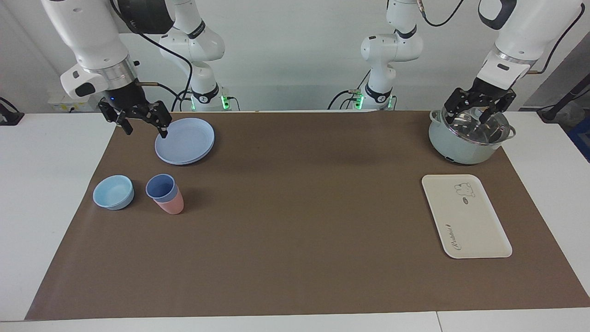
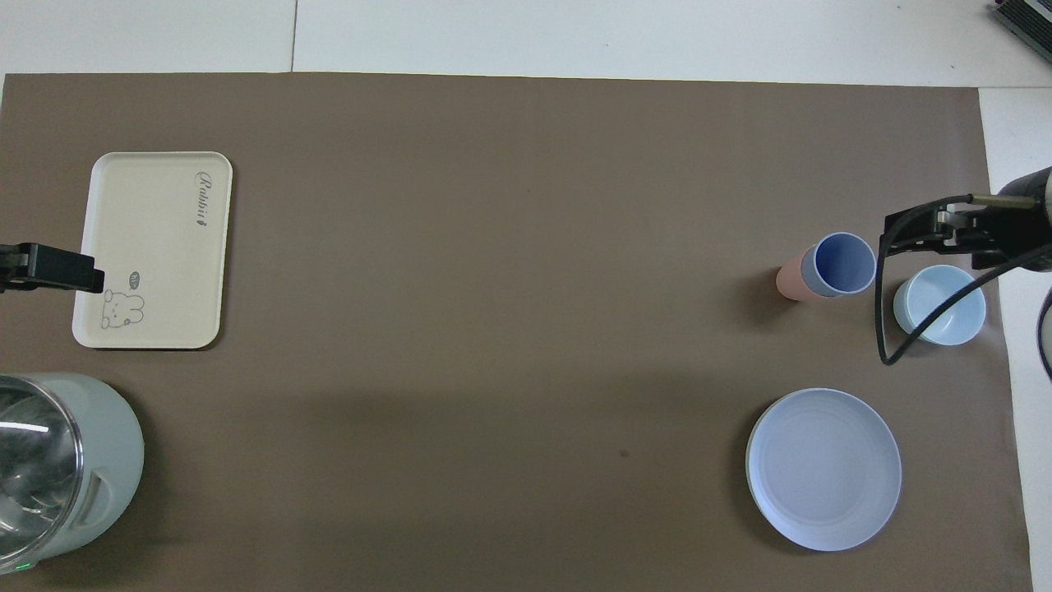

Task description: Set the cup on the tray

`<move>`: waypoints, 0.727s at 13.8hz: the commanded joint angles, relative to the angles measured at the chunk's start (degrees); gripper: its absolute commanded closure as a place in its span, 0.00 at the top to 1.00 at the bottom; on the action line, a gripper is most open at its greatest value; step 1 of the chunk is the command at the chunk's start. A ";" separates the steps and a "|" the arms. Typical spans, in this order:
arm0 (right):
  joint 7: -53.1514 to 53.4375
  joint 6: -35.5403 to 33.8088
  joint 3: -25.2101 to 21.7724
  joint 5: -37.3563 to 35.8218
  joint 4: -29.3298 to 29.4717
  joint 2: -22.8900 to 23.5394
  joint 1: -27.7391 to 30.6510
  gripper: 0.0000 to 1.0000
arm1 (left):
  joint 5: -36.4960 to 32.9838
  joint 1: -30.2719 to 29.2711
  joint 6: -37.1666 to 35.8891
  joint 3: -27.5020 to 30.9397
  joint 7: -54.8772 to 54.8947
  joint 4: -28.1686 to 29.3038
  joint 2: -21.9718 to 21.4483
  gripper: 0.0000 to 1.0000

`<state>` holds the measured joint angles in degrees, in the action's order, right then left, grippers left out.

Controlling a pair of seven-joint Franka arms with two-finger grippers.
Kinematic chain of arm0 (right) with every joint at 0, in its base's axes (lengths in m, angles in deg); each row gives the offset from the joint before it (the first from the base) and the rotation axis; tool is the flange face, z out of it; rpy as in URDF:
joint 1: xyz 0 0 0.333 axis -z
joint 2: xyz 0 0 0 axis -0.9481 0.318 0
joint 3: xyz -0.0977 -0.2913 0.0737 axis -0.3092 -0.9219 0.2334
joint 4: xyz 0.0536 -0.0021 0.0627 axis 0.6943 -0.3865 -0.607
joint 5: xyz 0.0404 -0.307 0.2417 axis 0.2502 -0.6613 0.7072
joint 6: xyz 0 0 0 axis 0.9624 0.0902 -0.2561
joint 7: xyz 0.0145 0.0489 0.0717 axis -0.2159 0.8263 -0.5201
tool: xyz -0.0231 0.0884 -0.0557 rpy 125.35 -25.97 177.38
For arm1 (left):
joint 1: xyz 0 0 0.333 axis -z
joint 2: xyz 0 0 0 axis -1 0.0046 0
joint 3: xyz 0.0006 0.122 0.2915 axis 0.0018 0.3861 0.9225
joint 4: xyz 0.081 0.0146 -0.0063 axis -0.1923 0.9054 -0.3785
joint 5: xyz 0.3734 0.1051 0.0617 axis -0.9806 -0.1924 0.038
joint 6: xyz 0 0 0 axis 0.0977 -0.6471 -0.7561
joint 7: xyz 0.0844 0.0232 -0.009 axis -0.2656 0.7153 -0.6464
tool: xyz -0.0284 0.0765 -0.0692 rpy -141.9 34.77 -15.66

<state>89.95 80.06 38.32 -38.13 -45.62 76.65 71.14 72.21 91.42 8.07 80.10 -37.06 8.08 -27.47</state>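
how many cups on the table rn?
2, nested: the periwinkle cup sits inside the salmon-pink cup, beside the light-blue bowl, toward the right arm's end. Nothing else hidden that I can see.

Periwinkle-blue plastic tumbler (image 1: 161, 187) is sitting nested in a salmon-pink cup (image 1: 170, 204), so its lower body is hidden in both views; only rim, inside & upper outer wall are showing. Pale-green pot w/ glass lid (image 2: 51, 469) is getting cut off by overhead view's lower-left edge. Left gripper (image 2: 74, 271) is showing only a black tip at that view's left edge. Cursive lettering on cream-white rectangular tray (image 1: 479, 230) is too small to read for certain.
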 commanded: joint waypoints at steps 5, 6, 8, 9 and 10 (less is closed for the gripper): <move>21.43 6.10 -0.04 5.56 0.88 7.13 8.49 0.95 | -0.25 -0.37 0.55 -0.12 0.50 2.09 -1.83 1.00; 23.63 6.29 -0.13 8.00 1.93 9.32 9.54 0.95 | -0.25 -0.37 0.55 -0.12 0.50 2.09 -1.83 1.00; 27.59 6.02 -0.13 9.69 4.65 13.81 11.39 0.95 | -0.34 -0.37 0.55 -0.12 0.50 2.09 -1.83 1.00; 29.52 6.11 -0.04 10.39 5.10 15.65 12.09 0.95 | -0.34 -0.37 0.55 -0.12 0.50 2.09 -1.83 1.00; 31.89 6.29 -0.13 12.49 5.10 17.15 12.71 0.95 | -0.34 -0.37 0.55 -0.12 0.50 2.09 -1.83 1.00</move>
<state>117.51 86.40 37.83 -28.98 -43.75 89.46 82.31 72.21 91.42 8.07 80.10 -37.06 8.08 -27.47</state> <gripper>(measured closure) 0.044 0.000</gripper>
